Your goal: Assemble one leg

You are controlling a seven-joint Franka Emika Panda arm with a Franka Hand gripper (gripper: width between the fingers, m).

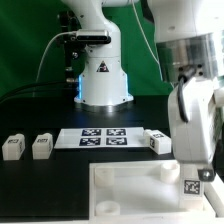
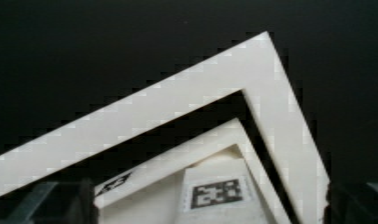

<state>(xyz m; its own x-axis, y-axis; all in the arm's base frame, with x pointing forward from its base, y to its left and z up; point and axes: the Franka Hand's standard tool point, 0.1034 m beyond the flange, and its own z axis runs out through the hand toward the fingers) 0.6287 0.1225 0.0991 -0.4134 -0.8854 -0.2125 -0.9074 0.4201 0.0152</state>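
Observation:
My gripper (image 1: 190, 178) is at the exterior view's right. It is open around a white leg (image 1: 190, 186) with a marker tag that is upright over the right front corner of the large white panel (image 1: 125, 188). In the wrist view the leg (image 2: 204, 190) sits between my dark fingers (image 2: 44, 205), tag facing the camera, and the panel's corner (image 2: 221, 85) lies beyond it. I cannot tell whether the leg touches the panel. Three more legs lie on the black table: two (image 1: 14, 147) (image 1: 42, 147) at the left and one (image 1: 158, 141) right of the marker board.
The marker board (image 1: 103, 136) lies flat on the table behind the panel. The robot's white base (image 1: 103, 75) stands at the back, with cables to its left.

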